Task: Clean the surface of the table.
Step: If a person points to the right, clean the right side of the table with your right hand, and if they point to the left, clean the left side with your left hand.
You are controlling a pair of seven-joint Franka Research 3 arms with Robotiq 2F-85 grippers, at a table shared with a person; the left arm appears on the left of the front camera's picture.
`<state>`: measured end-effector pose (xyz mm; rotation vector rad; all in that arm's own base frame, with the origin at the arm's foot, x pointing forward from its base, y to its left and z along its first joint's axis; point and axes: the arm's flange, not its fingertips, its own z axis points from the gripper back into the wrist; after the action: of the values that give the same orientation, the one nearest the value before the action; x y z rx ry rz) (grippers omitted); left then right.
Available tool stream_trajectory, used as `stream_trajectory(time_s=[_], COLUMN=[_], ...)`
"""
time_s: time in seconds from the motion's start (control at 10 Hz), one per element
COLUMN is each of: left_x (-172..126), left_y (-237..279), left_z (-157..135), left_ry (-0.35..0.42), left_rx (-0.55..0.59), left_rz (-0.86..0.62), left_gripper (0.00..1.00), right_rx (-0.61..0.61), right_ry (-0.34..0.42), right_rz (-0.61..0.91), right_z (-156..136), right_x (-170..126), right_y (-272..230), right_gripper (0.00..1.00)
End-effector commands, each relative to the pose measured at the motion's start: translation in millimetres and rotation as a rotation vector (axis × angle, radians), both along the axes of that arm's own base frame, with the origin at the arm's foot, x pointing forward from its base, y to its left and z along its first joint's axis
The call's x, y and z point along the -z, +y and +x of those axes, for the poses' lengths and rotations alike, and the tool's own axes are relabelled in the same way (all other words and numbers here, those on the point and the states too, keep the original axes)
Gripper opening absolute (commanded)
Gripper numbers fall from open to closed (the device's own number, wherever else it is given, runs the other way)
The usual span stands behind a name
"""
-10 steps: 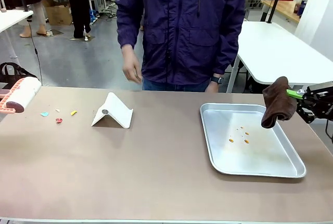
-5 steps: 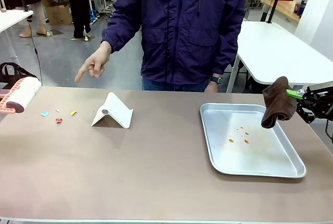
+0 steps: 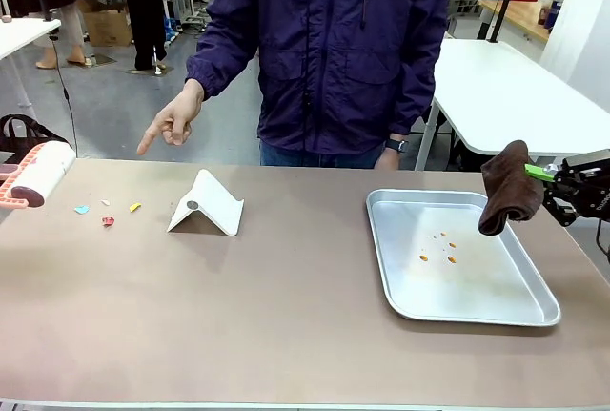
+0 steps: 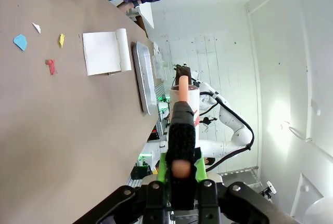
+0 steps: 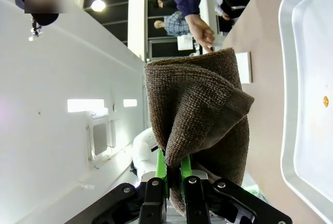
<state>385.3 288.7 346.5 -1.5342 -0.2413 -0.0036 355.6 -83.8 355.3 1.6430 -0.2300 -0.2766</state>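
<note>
The table spans the full foreground and is not yet clean. Coloured paper scraps lie on its left part, near a white folded stand. Orange crumbs lie in the silver tray on its right part.

The left gripper is clamped on the handle of a lint roller, held at the left table edge, apart from the scraps. The right gripper pinches a brown cloth hanging near the tray's far right corner. The person's hand points toward the scraps.

Judgement: no tool contacts the surface, so all cleaning remains.
</note>
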Motion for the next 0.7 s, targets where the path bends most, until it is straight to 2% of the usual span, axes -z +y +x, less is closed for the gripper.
stream_trajectory(time_s=[0.0,0.1,0.2,0.3,0.6], left_x=[-4.7,-4.7,0.0,-1.0,0.3], left_y=[-2.0,-2.0,0.0,-2.2,-5.5], left_z=[-3.9,-3.9,0.0,4.3,19.3], left_ry=[-0.017,-0.017,0.000,0.039,0.070], left_rx=[0.006,0.006,0.000,-0.034,-0.150], left_rz=[0.002,0.002,0.000,0.060,0.227], left_gripper=[0.00,0.00,0.22,0.22,0.22], right_rx=[0.004,0.004,0.004,0.004,0.004], right_ry=[0.014,0.014,0.014,0.014,0.014], right_rz=[0.016,0.016,0.016,0.016,0.016], right_z=[2.5,2.5,2.5,2.5,2.5], right_x=[-6.0,-6.0,-6.0,-6.0,-6.0], right_y=[2.8,2.8,2.8,2.8,2.8], right_gripper=[0.00,0.00,0.00,0.00,0.00])
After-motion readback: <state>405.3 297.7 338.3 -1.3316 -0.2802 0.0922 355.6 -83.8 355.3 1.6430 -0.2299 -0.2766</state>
